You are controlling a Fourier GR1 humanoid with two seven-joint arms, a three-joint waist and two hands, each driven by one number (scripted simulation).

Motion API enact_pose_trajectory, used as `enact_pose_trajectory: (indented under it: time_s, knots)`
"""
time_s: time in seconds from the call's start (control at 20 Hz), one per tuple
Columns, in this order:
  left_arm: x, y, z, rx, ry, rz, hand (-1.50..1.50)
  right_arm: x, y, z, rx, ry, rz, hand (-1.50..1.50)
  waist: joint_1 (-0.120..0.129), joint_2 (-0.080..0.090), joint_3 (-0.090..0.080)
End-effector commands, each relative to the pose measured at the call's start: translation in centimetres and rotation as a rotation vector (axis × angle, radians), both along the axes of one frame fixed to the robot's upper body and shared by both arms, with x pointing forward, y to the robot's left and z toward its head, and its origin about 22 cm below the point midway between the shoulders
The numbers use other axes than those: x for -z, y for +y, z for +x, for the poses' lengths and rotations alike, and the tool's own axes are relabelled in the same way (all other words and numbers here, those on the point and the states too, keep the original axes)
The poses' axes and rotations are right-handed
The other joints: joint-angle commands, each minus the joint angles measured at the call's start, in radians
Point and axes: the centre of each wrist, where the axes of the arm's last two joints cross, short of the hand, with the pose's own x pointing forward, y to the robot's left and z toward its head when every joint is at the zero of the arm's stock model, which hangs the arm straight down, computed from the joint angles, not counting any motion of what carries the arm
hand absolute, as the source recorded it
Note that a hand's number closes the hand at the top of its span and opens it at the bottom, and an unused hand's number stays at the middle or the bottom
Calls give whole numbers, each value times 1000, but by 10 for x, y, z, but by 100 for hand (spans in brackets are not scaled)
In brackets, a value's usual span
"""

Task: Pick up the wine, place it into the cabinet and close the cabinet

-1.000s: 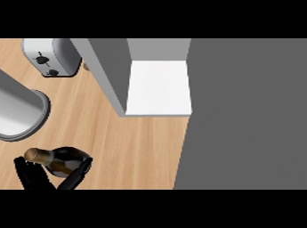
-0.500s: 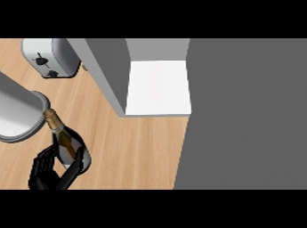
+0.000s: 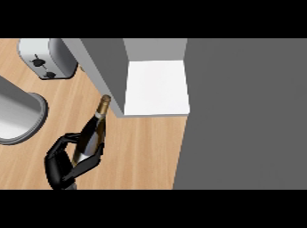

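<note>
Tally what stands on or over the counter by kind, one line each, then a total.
Wine bottle: 1, held by a black hand
Toaster: 1
Cabinet, open: 1
Grey cylinder at the left: 1
Total: 4 things, plus the 1 hand

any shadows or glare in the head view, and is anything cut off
Head view: flat, even light, no glare on the wine bottle held in the robot hand; only soft shading beside the cabinet wall; the grey cylinder and toaster are cropped by the frame edges.
</note>
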Motion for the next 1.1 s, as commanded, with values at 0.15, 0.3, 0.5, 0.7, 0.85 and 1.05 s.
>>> enact_pose_trajectory:
  time_s: [0.15, 0.3, 0.5, 0.7, 0.85, 1.05]
  knots:
    - [-11, -17, 22, 569, -34, -24, 150, 3, -3, -16, -73, 23, -3, -150, -15, 1, -6]
    - [-48, -23, 56, 610, -111, 15, 150, -1, 2, -10, -47, 32, 24, -150, 12, 1, -6]
    - [-64, -50, 54, 671, -153, 13, 150, 5, -13, -26, -58, 33, -8, -150, 15, 0, -5]
    - [-96, -65, 51, 732, -166, -88, 150, 6, -13, -15, -38, 56, 8, -150, 24, 1, -5]
    - [-127, -91, 65, 762, -177, -116, 150, 3, -11, -24, -66, 44, 15, -150, 18, -1, -5]
    - [-170, -130, 56, 762, -176, -150, 150, 7, -13, -15, -50, 36, 25, -150, 22, 0, -4]
